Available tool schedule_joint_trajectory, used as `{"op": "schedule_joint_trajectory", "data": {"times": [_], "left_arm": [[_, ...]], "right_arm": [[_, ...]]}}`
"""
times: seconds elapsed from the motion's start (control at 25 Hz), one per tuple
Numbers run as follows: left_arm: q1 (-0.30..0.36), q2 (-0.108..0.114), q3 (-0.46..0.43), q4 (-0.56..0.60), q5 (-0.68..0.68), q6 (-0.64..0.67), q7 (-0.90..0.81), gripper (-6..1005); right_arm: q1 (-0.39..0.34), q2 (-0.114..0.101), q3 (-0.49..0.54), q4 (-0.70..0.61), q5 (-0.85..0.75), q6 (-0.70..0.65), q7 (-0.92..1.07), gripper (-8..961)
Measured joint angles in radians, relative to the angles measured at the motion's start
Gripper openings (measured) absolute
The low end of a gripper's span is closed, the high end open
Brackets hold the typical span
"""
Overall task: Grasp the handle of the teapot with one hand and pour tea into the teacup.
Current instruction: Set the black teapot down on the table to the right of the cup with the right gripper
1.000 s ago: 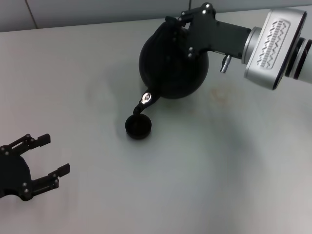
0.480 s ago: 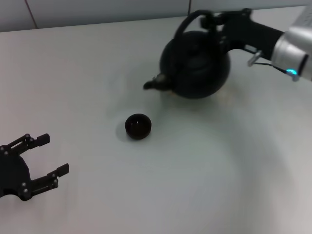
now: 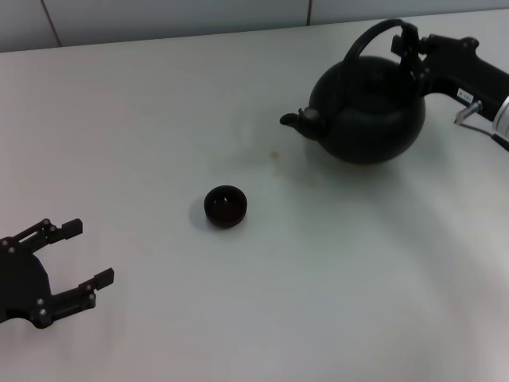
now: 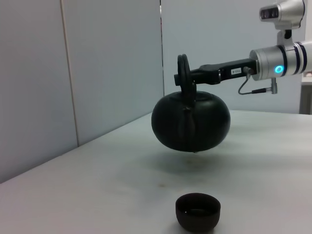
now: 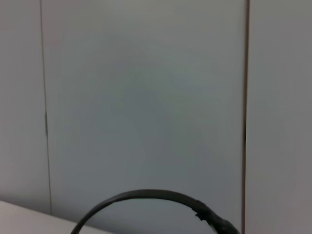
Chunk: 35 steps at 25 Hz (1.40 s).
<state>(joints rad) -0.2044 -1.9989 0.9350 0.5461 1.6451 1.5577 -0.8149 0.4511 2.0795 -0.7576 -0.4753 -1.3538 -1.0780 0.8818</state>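
Teapot airborne on right arm, teacup apart on table; drop/swing risk.

Teapot (image 3: pixel 367 114) hangs clear of the table (image 3: pixel 318 302) (gap under it seen in left wrist view), upright, spout twd robot's left, far right side. Teacup (image 3: pixel 225 205) sits well apart, nearer centre, dark inside; can't tell if liquid in it. Risks (judgement): pot is carried only by its handle (image 3: pixel 380 36), a thin band, so it could pivot/swing in the grip w/ any quick arm move and dribble from spout; a hard or off-level set-down could tip it or pop the lid. Right end effector (image 3: pixel 415 49) clamped on handle near its top, narrow. Left end effector (image 3: pixel 67 263) idle at near-left table edge, fingers spread wide, holding nothing.
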Motion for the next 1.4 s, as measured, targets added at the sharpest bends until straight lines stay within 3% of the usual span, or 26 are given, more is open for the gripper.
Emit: {"op": "schedule_joint_trajectory", "data": {"times": [1.0,1.2,1.4], "left_arm": [[0.003,-0.007,-0.007,0.000,0.015,0.007,-0.005,813],[0.005,-0.007,-0.007,0.000,0.015,0.009,-0.007,812],[0.005,-0.007,-0.007,0.000,0.015,0.012,-0.009,812]], "right_arm": [[-0.001,0.000,-0.027,0.030,-0.012,0.085,-0.017,81],[-0.008,0.001,-0.021,0.028,-0.005,0.070,-0.016,198],[-0.016,0.003,-0.014,0.026,0.002,0.049,-0.020,434]]}}
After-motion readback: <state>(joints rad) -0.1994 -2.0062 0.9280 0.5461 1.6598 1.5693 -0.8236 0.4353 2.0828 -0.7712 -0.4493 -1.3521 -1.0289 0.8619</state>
